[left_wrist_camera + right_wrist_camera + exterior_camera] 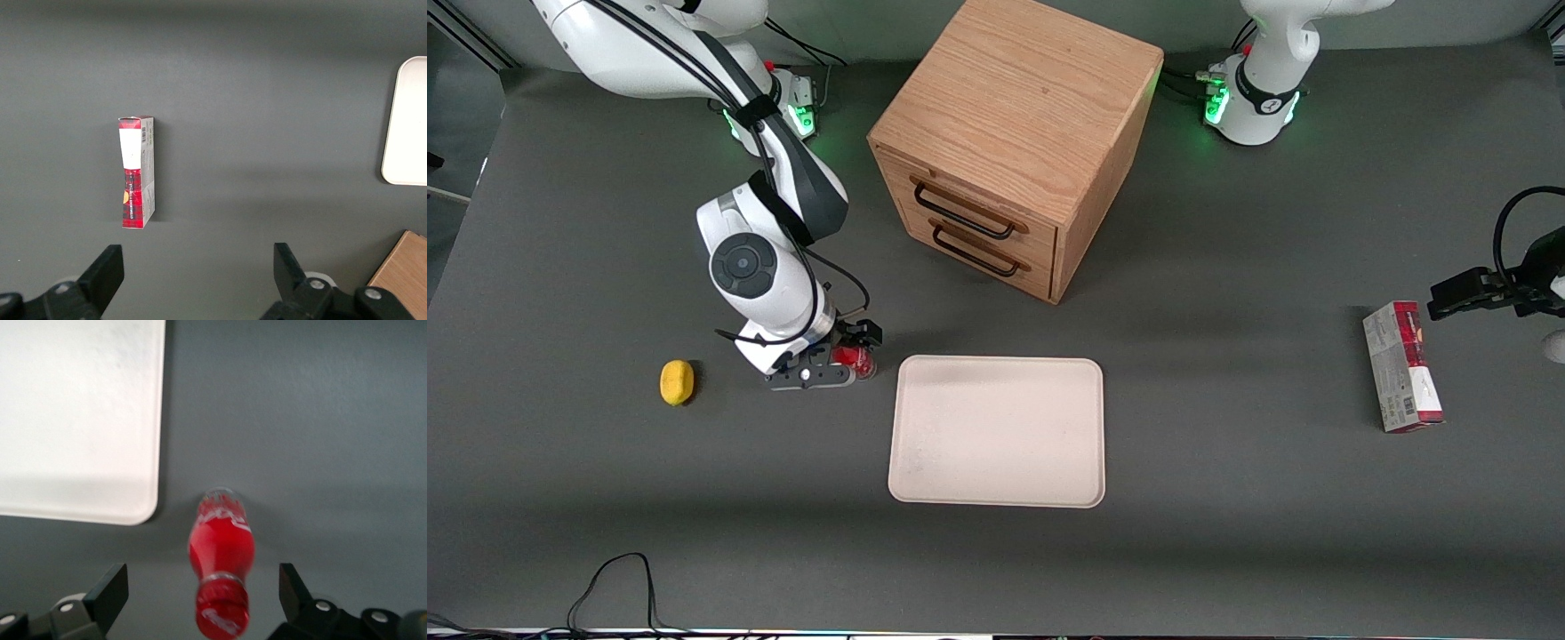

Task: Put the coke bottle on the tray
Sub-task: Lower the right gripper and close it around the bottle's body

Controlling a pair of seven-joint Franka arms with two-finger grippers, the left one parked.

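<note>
We see the gripper point(852, 363) well above the dark grey table point(1227, 498), just beside the tray point(996, 432). Its two black fingers point(110, 590) are spread wide apart, and nothing is pinched between them. The coke bottle point(221, 587) sits in the gap between the fingers, but neither one touches it. The little bottle is shiny red with a round red cap and a see-through bottom. It looks to be standing upright on the table, close to a rounded corner of the tray and not on it.

The tray is big, flat and cream-white, with soft round corners and a low edge. Its top looks smooth and a bit dusty.

A bumpy yellow lemon point(677, 382) lies toward the working arm's end of the table. A wooden cabinet point(1014, 142) with two drawers and thin dark handles stands farther from the front camera than the tray. A long red-and-grey carton box point(1402, 365) lies flat toward the parked arm's end.
</note>
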